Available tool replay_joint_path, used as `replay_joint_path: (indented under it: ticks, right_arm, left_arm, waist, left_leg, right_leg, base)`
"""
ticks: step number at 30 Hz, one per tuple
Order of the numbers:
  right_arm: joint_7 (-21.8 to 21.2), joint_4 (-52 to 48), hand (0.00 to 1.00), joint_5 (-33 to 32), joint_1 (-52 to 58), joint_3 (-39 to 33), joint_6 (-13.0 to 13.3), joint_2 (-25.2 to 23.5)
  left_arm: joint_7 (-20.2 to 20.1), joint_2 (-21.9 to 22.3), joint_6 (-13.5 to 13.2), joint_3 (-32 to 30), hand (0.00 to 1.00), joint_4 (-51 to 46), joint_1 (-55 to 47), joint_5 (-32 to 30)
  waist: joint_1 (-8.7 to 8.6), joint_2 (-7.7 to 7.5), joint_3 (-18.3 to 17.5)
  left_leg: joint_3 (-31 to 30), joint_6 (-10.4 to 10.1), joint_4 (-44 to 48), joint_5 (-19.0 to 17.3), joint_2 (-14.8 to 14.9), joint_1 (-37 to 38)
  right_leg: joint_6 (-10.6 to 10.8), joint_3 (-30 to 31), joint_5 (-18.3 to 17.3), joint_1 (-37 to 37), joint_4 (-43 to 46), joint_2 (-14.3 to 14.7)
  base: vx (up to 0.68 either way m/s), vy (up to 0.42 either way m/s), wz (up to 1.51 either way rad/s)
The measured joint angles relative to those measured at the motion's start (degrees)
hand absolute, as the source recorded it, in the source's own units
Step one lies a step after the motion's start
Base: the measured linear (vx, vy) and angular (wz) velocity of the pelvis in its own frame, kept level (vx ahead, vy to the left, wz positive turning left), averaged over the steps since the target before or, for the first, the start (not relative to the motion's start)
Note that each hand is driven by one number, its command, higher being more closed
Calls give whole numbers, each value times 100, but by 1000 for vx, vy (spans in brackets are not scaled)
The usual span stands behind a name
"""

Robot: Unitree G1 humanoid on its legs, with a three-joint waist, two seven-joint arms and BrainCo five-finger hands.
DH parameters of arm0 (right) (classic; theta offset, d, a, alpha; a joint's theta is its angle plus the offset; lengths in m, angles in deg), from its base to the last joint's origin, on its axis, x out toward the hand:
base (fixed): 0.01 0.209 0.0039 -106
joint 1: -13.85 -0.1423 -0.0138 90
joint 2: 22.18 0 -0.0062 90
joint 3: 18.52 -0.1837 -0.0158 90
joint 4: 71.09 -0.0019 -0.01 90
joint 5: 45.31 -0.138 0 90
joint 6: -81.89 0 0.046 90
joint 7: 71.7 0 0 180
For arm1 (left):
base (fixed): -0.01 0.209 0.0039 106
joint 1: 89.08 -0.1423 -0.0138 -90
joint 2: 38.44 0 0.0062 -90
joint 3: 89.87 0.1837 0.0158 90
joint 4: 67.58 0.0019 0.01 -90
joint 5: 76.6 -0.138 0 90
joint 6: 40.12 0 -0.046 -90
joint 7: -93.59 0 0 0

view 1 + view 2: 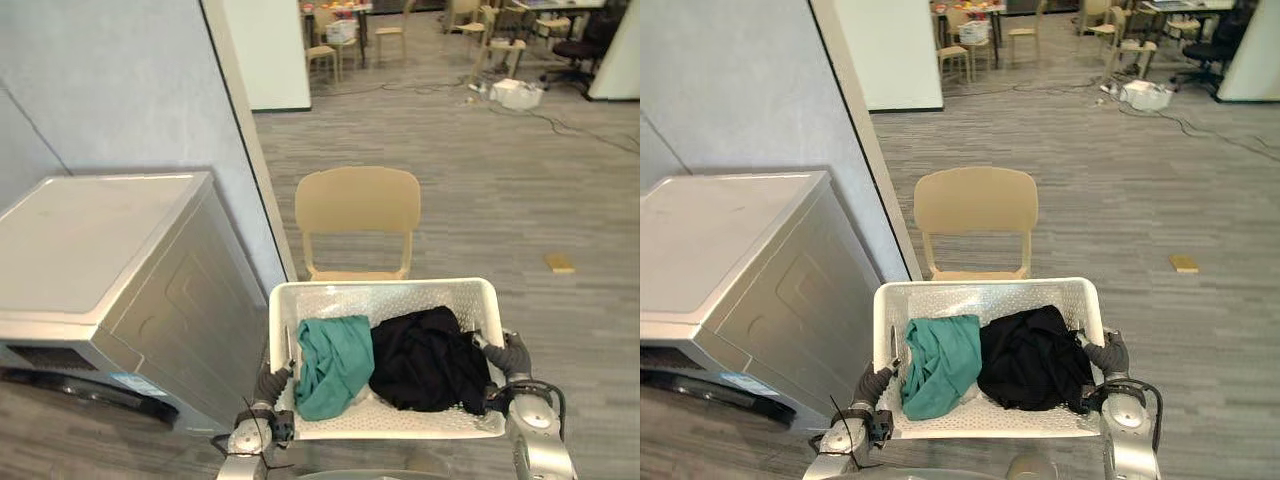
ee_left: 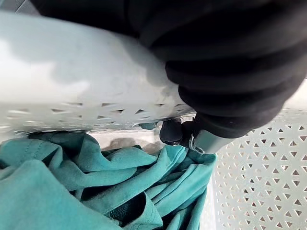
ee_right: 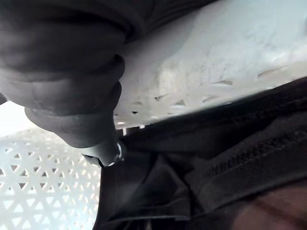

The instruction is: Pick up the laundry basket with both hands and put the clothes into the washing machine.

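– Location of laundry basket (image 1: 385, 296)?
– Held up off the floor (image 1: 500, 200), straight ahead, level, open side up. Near the right corner of the washing machine (image 1: 100, 250), with a beige chair (image 1: 357, 203) just beyond.
– Left hand (image 1: 272, 385)?
– On the basket's left rim. Fingers (image 2: 171, 132) curled over the rim, dark tip tucked inside just above the teal garment (image 1: 330, 362). Gripping the basket.
– Right hand (image 1: 510, 356)?
– On the right rim, same kind of hold. Fingers (image 3: 106, 152) hooked over the rim into the basket, tips lost against the black garment (image 1: 430, 360).
– Contents?
– Left half: bunched teal garment. Right half: heaped black garment. Touching in the middle, both inside the walls.
– Washing machine?
– Grey, standing against the blue-grey wall, dark door ring low on the front. Can't tell whether open or closed.
– Anything else?
– Small yellow object (image 1: 560, 263) on the floor, well off to the right.
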Motion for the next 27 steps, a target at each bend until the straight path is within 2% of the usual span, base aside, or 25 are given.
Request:
replay_joint_path:
  ticks: [1, 2, 3, 4, 5, 6, 7, 8, 9, 11, 13, 15, 18, 19, 22, 27]
  right_arm:
    - [0, 12, 100, 1, 1, -3, 8, 11]
    - [1, 12, 100, 1, -3, -8, 23, 7]
    - [4, 13, 100, 0, -20, -38, 43, 27]
    - [10, 35, 100, 0, -46, -57, 54, 56]
    - [10, 80, 100, 0, -77, -49, 58, 76]
    - [9, 257, 100, -1, -195, -36, 58, 107]
    - [10, 368, 100, -1, -264, -19, 55, 115]
    - [10, 449, 100, -1, -314, -25, 55, 148]
    - [14, 537, 100, -1, -384, -23, 44, 131]
    - [31, 654, 100, 4, -755, -36, -20, 185]
    - [67, 811, 100, 1, -1292, -30, -64, 293]
    - [136, 1099, 100, -11, -1962, 109, -64, 540]
    - [210, 1324, 100, -120, -2737, 248, -77, 942]
    - [274, 1480, 100, -175, -3027, 304, -82, 1049]
    - [441, 1840, 100, -288, -3684, 377, -137, 1173]
    - [646, 2463, 100, -483, -4482, 636, -200, 1260]
  left_arm:
    - [-4, -35, 0, 25, 100, 6, 1, 1]
    - [-9, -36, 0, 34, 100, 7, 14, 1]
    - [-14, 10, -1, 40, 100, 10, 53, 0]
    - [-5, -6, -1, 80, 100, 42, 89, 0]
    - [-2, -38, 0, 97, 100, 44, 99, 0]
    - [2, -131, 0, 132, 100, 46, 136, 0]
    - [19, -198, 0, 202, 100, 53, 190, 3]
    - [17, -276, 0, 268, 100, 80, 279, 6]
    - [24, -310, 0, 274, 100, 166, 371, 9]
    - [35, -449, 0, 332, 100, 291, 823, 18]
    - [85, -512, 0, 326, 100, 295, 1238, 24]
    - [162, -643, -25, 331, 100, 301, 1708, 27]
    - [258, -852, -62, 324, 100, 690, 2809, 78]
    - [275, -942, -104, 327, 100, 941, 3207, 101]
    - [403, -1044, -148, 338, 100, 1593, 3996, 571]
    - [521, -1222, -154, 339, 100, 2352, 4837, 763]
  waist:
    - [13, -38, -8]
    - [-26, -36, -5]
    - [-65, -14, 7]
    - [-62, -25, 7]
    - [-59, -23, 7]
    - [-60, 7, 9]
    - [-55, 58, 9]
    - [-52, 175, 43]
    - [-64, 170, 45]
    - [-114, 60, 207]
    - [-144, 34, 508]
    - [-130, 35, 692]
    - [-157, 117, 1144]
    - [-160, 118, 1282]
    - [-174, 114, 1600]
    - [-155, 94, 1824]
  left_leg:
    - [491, 68, 151, 140, 131, -67]
    - [704, 61, 190, 113, 107, -114]
    - [877, -124, 177, -173, -86, -223]
    - [652, -537, -188, -533, -593, -279]
    - [493, -662, -545, -627, -848, -275]
    - [113, -722, -1348, -630, -1222, -220]
    - [-81, -750, -1814, -563, -1338, -195]
    - [-167, -928, -2073, -494, -1323, -141]
    - [-167, -927, -2110, -548, -1362, -97]
    - [27, -848, -2009, -590, -1561, -337]
    - [235, -740, -1873, -655, -1619, -501]
    - [508, -717, -1834, -669, -1659, -821]
    - [538, -633, -1803, -614, -1671, -1373]
    - [522, -545, -1804, -552, -1662, -1591]
    - [497, -499, -1745, -470, -1616, -2027]
    - [515, -499, -1724, -389, -1569, -2454]
  right_leg:
    - [-97, -115, -55, 146, -121, -37]
    - [-105, -165, -58, 193, -187, -65]
    - [-125, -188, -31, 247, -328, -114]
    - [-91, -186, 53, 233, -496, -201]
    - [-79, -182, 122, 234, -624, -218]
    - [-34, -167, 250, 224, -829, -201]
    - [44, -155, 315, 170, -849, -160]
    - [107, -85, 311, 128, -842, -67]
    - [145, 8, 321, 64, -827, -101]
    - [345, 205, 531, -156, -996, -308]
    - [442, 369, 736, -354, -1152, -383]
    - [490, 636, 937, -814, -1160, -411]
    - [513, 602, 1309, -1240, -1449, -414]
    - [525, 580, 1417, -1409, -1530, -393]
    - [489, 522, 1625, -1736, -1663, -347]
    - [484, 522, 1852, -2054, -1891, -297]
  base:
    - [98, -209, 57]
    - [116, -126, 56]
    - [130, -28, 45]
    - [104, 19, 29]
    - [97, 59, -3]
    - [92, 90, -21]
    - [136, 153, -31]
    - [136, 170, -33]
    - [126, 202, -33]
    - [73, 202, -33]
    - [-21, 186, -44]
    - [-99, 170, -57]
    - [-135, 118, -9]
    - [-182, 78, 10]
    - [-120, 24, 6]
    - [-23, 3, -1]
